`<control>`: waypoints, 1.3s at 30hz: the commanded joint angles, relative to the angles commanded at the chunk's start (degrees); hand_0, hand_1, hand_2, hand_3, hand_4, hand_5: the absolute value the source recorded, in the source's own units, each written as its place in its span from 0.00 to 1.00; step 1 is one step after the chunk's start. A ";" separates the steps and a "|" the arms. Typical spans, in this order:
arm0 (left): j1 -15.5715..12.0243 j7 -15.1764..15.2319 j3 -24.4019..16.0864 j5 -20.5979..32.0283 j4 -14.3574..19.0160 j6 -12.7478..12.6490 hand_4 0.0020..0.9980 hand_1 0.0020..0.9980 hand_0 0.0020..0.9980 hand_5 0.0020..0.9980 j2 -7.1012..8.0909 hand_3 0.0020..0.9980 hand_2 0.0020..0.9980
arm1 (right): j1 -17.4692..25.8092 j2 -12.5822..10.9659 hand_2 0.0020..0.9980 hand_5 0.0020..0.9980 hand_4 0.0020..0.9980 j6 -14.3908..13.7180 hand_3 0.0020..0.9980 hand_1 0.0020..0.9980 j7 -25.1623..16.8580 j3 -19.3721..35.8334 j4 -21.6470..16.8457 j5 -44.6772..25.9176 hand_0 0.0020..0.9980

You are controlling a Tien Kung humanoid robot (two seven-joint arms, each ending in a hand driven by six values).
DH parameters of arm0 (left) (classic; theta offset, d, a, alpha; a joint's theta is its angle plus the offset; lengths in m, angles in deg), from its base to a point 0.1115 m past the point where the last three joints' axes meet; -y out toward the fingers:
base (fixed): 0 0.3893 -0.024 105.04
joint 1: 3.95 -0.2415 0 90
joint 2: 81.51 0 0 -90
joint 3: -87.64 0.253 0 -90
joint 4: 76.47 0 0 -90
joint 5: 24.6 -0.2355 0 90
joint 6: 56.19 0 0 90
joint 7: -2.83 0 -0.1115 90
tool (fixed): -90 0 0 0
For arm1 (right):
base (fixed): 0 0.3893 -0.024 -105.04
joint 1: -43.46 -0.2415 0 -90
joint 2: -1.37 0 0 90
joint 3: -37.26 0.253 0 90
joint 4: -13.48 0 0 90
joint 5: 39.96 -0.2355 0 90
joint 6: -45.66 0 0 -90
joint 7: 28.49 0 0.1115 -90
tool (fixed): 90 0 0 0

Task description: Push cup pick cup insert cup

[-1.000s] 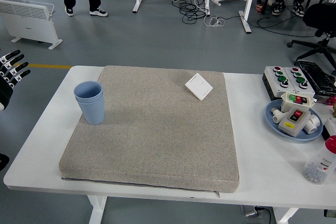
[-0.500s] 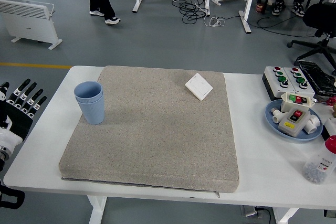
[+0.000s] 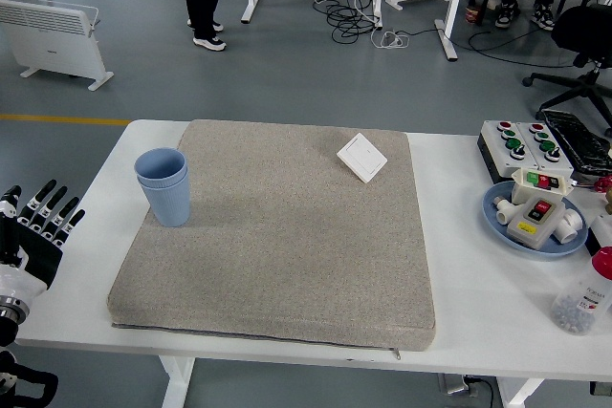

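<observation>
Two blue cups [image 3: 163,185], nested one inside the other, stand upright at the left edge of the grey mat [image 3: 277,236] on the white surface [image 3: 469,303], suggesting insertion is done, while the left robot hand [image 3: 36,231], fingers spread and empty, hangs off the surface's left side.

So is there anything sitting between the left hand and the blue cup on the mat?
Nothing visible. The left hand, fingers spread, is at the table's left edge, and only bare white table and the grey mat edge lie between it and the blue cup. The white switch plate lies far off to the right.
</observation>
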 joint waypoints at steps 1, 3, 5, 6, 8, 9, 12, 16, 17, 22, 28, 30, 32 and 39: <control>0.01 -0.07 -0.04 -0.03 0.02 0.01 0.60 0.85 0.84 1.00 -0.01 0.80 0.91 | -0.01 -0.01 0.71 0.49 0.15 0.00 0.58 0.70 -0.01 0.00 0.00 0.00 0.79; 0.05 -0.18 -0.12 -0.11 0.05 -0.05 0.60 0.85 0.84 1.00 -0.08 0.80 0.91 | -0.04 -0.02 0.71 0.49 0.15 -0.01 0.58 0.70 -0.02 0.03 0.00 0.01 0.79; 0.06 -0.20 -0.16 -0.10 0.05 -0.05 0.60 0.85 0.84 1.00 -0.13 0.80 0.91 | -0.06 -0.03 0.71 0.49 0.15 -0.01 0.58 0.70 -0.04 0.05 0.00 0.04 0.79; 0.06 -0.21 -0.19 -0.09 0.05 -0.05 0.60 0.86 0.84 1.00 -0.13 0.80 0.91 | -0.07 -0.03 0.71 0.49 0.15 0.00 0.58 0.70 -0.05 0.05 0.00 0.05 0.79; 0.07 -0.17 -0.26 -0.06 0.04 -0.08 0.60 0.86 0.84 1.00 -0.13 0.80 0.91 | -0.09 -0.04 0.71 0.49 0.15 0.00 0.58 0.70 -0.06 0.06 0.00 0.09 0.79; 0.07 -0.12 -0.30 -0.04 0.05 -0.12 0.60 0.86 0.84 1.00 -0.13 0.80 0.91 | -0.10 -0.04 0.71 0.49 0.15 0.00 0.58 0.70 -0.08 0.09 0.00 0.15 0.79; 0.07 -0.07 -0.31 0.06 0.14 -0.18 0.60 0.86 0.84 1.00 -0.13 0.81 0.91 | -0.12 -0.05 0.71 0.49 0.15 0.00 0.58 0.70 -0.15 0.15 0.00 0.14 0.79; 0.22 -0.09 -0.14 0.12 0.39 -0.23 0.60 0.86 0.84 1.00 -0.08 0.81 0.91 | -0.32 0.05 0.71 0.49 0.15 -0.07 0.58 0.70 -0.33 0.39 0.00 0.04 0.79; 0.19 -0.11 -0.20 0.26 0.44 -0.27 0.60 0.86 0.84 1.00 -0.10 0.81 0.91 | -0.35 0.12 0.71 0.49 0.15 -0.13 0.58 0.70 -0.35 0.51 0.00 0.23 0.79; -0.24 -0.02 -0.49 0.14 0.47 -0.45 0.60 0.86 0.84 1.00 -0.13 0.81 0.91 | -0.30 0.28 0.71 0.49 0.15 -0.26 0.58 0.70 -0.38 0.76 0.00 0.83 0.79; -0.41 0.07 -0.71 -0.27 0.45 -0.66 0.60 0.86 0.84 1.00 -0.13 0.81 0.91 | -0.05 0.15 0.71 0.49 0.15 -0.26 0.58 0.70 -0.36 0.75 0.00 1.21 0.78; -0.45 0.08 -0.68 -0.25 0.44 -0.67 0.60 0.86 0.84 1.00 -0.13 0.81 0.91 | 0.01 0.13 0.71 0.49 0.15 -0.26 0.58 0.70 -0.35 0.76 0.00 1.32 0.78; -0.51 0.08 -0.63 -0.02 0.29 -0.64 0.60 0.86 0.84 1.00 -0.13 0.81 0.91 | 0.18 0.09 0.71 0.49 0.15 -0.26 0.58 0.70 -0.39 0.95 0.00 1.56 0.78; -1.03 0.28 -0.85 -0.06 0.00 -0.69 0.60 0.86 0.84 1.00 -0.13 0.81 0.91 | 0.38 -0.04 0.71 0.49 0.15 -0.23 0.58 0.70 -0.49 1.28 0.00 1.95 0.78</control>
